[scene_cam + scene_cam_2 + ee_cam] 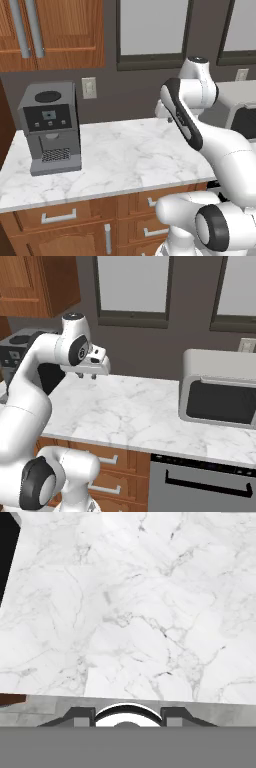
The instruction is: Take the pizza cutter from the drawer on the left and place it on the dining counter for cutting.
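Tool (93, 376) hangs above the marble worktop (135, 416), pointing straight down at bare stone, and honestly I can't tell how its fingers stand, since they're tiny in the right base view and barely peek up in the hand view. Nothing seems to be pinched between them as far as I can make out.

Progress-wise, I'd say this one has hardly started. No pizza cutter anywhere, and the drawers (59, 217) under the slab all sit shut, so opening, grabbing and carrying to the dining counter are all left to do.

Room to move looks decent. The arm has open stone below it, with the grey coffee machine (50, 127) well off to its left and the microwave (220, 388) well off to its right. The wall sits close behind though, and the front edge of the slab overhangs the drawer fronts, so reaching down means clearing that lip first.
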{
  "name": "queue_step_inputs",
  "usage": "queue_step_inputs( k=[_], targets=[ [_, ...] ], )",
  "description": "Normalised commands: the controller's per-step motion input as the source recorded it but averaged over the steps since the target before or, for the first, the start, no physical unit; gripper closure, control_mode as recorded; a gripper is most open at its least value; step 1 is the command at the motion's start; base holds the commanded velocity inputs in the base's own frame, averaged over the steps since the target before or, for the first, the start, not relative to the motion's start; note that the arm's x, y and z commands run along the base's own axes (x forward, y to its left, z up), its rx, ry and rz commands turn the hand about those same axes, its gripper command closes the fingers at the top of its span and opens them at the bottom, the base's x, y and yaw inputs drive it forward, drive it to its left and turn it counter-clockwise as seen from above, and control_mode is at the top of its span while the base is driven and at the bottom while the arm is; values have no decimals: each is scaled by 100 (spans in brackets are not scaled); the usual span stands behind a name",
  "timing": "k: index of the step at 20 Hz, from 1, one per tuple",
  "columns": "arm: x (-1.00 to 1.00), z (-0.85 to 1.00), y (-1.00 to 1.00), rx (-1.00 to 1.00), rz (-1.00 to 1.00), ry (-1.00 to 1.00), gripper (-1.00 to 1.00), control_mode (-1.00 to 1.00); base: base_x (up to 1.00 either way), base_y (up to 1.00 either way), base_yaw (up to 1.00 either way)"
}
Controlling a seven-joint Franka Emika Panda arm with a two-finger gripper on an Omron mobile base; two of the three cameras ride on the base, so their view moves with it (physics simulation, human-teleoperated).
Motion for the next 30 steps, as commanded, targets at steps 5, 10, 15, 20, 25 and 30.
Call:
queue_step_inputs(
  k=[5, 10, 15, 20, 25, 30],
  targets=[
    [-27, -3, 20, -1, 3, 0, -100, -100, 0, 0, 0],
    [-67, -22, 83, -7, 13, 0, -100, -100, 0, 0, 0],
    [-50, -30, 100, -12, 26, -1, -100, -100, 0, 0, 0],
    [-22, -40, 100, -18, 31, 0, -100, -100, 0, 0, 0],
    [-39, -38, 93, -17, 25, -4, -100, -100, 0, 0, 0],
    [-20, -38, 100, -17, 18, 0, -100, -100, 0, 0, 0]
  ],
)
